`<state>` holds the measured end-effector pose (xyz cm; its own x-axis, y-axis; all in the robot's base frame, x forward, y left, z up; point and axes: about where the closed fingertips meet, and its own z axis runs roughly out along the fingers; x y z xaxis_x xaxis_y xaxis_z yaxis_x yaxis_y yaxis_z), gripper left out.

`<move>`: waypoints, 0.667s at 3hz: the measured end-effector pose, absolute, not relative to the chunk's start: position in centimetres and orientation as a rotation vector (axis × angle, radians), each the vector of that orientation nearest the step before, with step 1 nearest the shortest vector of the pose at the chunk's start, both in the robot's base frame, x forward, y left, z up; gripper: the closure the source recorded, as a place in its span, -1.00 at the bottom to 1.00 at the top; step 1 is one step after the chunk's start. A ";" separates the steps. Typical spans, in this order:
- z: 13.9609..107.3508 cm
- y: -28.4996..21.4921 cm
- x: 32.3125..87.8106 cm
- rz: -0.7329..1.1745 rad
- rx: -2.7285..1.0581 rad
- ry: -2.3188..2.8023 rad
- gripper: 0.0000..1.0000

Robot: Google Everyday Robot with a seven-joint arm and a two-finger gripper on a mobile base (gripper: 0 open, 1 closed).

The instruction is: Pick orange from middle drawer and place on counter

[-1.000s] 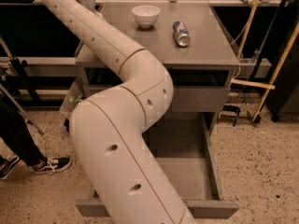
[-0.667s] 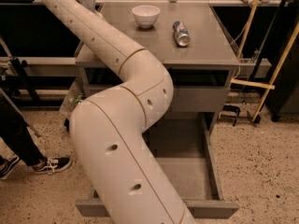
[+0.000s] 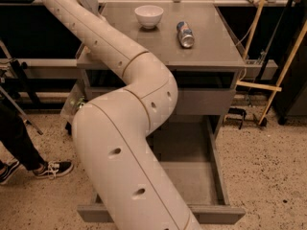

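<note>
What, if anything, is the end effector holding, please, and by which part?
It cannot be told: the end effector is mostly hidden behind the arm.

A white bowl (image 3: 148, 16) and a drink can (image 3: 185, 34) on its side are carried by the counter (image 3: 211, 47), upper centre; the gripper is mostly hidden behind the arm, upper left.

White bowl (image 3: 148, 16) standing upright, silver-and-blue drink can (image 3: 185, 34) on its side near it, black sneaker (image 3: 53, 168) on speckled floor (image 3: 268, 176), leaning wooden poles (image 3: 283, 68).

Single camera, high behind the arm (image 3: 125, 147), faces down at surface (image 3: 213, 49) and middle drawer (image 3: 192, 178); claw mostly hidden by the arm.
</note>
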<state>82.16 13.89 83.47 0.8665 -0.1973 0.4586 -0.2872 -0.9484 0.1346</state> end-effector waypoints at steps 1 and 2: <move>82.6 14.0 82.1 0.667 2.841 -0.373 -1.00; 83.8 14.2 82.8 0.733 2.847 -0.407 -1.00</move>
<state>82.81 14.17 83.76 0.8416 -0.2183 0.4941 -0.3035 -0.9477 0.0984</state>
